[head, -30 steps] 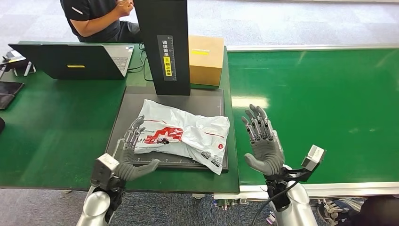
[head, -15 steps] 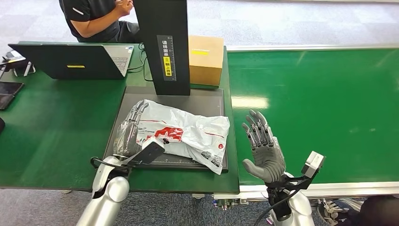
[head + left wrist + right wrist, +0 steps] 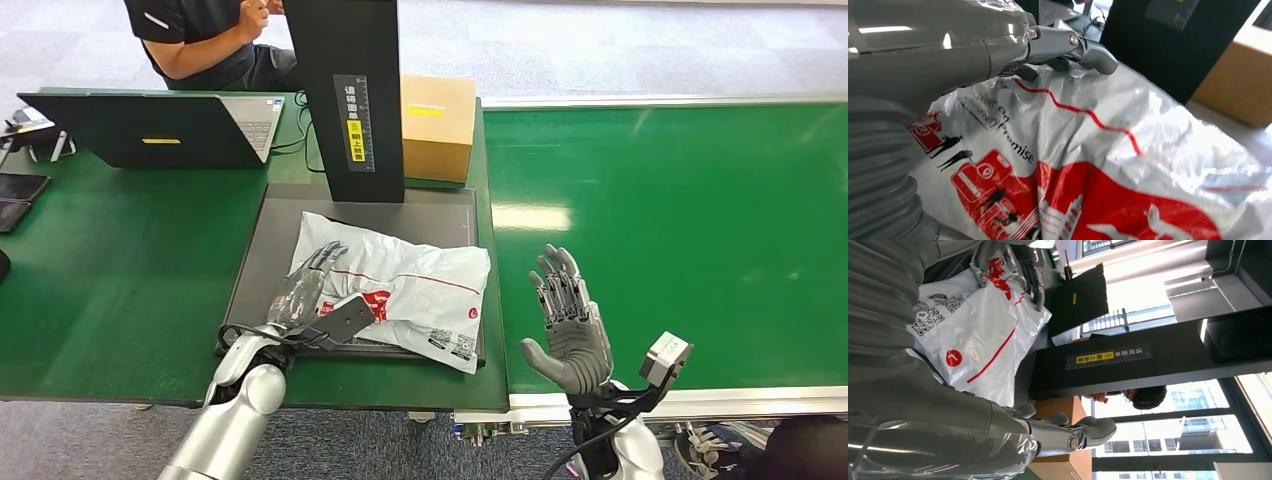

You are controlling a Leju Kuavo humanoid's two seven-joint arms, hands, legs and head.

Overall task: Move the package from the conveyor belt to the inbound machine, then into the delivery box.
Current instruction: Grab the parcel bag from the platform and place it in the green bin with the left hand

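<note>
Far left of the head view, phones (image 3: 18, 198) lie at the edge of the green table (image 3: 120, 270), and an open laptop (image 3: 160, 128) sits in the upper left with a seated person (image 3: 205, 40) behind it at the top edge. Lower left of centre, the left hand (image 3: 305, 295) rests flat on the bag (image 3: 400, 290), fingers stretched out over its left part; they lie on the plastic and do not wrap around it, so nothing shows it gripped. In the left wrist view the fingers (image 3: 1068, 47) press on the crinkled white film near a red line, with red and black print filling the lower frame. The bag, white with red artwork and QR codes, lies on the dark scan plate (image 3: 255, 250) of the inbound machine, centre frame, its lower right corner hanging just over the plate's front edge. The machine's black column (image 3: 345, 95) rises upper centre, carrying a yellow label. Just right of it stands a cardboard box (image 3: 437, 125). Right half of the frame is the green belt (image 3: 680, 240). Lower right of centre, the right hand (image 3: 565, 325) hangs above the belt's near left edge, palm facing the bag, fingers straight and spread, holding nothing, apart from the bag.
</note>
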